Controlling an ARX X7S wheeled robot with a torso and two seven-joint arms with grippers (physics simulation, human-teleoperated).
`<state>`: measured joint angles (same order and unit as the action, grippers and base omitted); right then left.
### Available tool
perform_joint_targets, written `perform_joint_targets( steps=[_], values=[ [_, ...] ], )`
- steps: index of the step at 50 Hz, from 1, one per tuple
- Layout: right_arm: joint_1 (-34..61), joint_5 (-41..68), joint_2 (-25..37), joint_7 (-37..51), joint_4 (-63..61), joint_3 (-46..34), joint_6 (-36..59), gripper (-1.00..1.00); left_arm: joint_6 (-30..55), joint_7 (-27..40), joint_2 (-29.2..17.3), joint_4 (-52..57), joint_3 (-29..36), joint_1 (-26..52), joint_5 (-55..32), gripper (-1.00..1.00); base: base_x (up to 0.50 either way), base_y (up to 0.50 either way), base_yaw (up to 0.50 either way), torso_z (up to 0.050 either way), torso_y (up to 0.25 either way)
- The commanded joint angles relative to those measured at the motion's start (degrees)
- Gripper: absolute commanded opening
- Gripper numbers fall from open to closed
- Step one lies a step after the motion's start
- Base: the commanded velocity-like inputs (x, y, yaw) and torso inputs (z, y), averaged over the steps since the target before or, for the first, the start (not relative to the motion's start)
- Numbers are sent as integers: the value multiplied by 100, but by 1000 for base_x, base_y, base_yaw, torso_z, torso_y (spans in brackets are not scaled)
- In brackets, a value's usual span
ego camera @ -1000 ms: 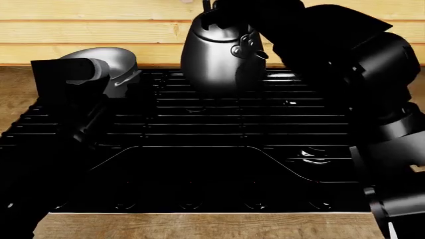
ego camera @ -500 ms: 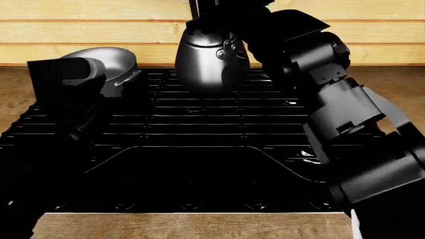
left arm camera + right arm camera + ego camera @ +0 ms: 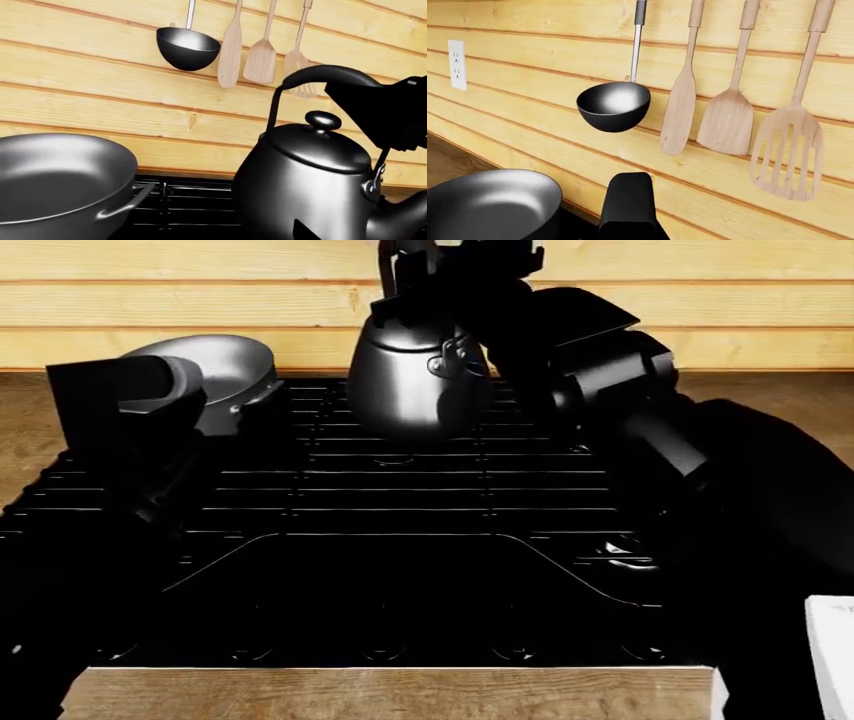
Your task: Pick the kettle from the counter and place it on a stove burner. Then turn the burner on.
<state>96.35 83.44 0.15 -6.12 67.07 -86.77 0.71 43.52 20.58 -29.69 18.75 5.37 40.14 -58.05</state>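
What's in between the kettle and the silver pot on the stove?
Nothing stands between them. The head view shows only bare black stove grate between the kettle and the saucepan; the left wrist view shows the same gap.

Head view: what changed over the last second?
The kettle, hanging from the right gripper by its handle, shifted slightly left over the rear of the stove; the right arm swung in and extended. The saucepan and left gripper barely moved.

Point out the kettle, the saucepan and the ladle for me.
kettle point(image 3: 307, 185), left wrist view, on its steel body.
saucepan point(image 3: 60, 170), left wrist view, on its inner wall.
ladle point(image 3: 614, 106), right wrist view, on its bowl.
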Motion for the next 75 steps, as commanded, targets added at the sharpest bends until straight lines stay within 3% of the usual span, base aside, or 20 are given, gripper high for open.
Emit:
perform_joint_targets(
  steps=[1,43,44,75],
  values=[
    [79,524,-15,71,66,-227,-481,-100,-57,-27,17,-95,14,-17,33,100,0,0,0,10,0],
    [-350,444,-15,89,-142,-305,-197,-100,-215,-108,-16,-216,-13,-118,36,100,0,0,0,1,2],
    [-355,439,-15,89,-156,-303,-179,100,-207,-95,-22,-198,-18,-117,25,100,0,0,0,0,0],
    [-382,388,-14,91,-185,-291,-59,100,-238,-78,-17,-173,-8,-122,-36,100,0,0,0,0,0]
  ],
)
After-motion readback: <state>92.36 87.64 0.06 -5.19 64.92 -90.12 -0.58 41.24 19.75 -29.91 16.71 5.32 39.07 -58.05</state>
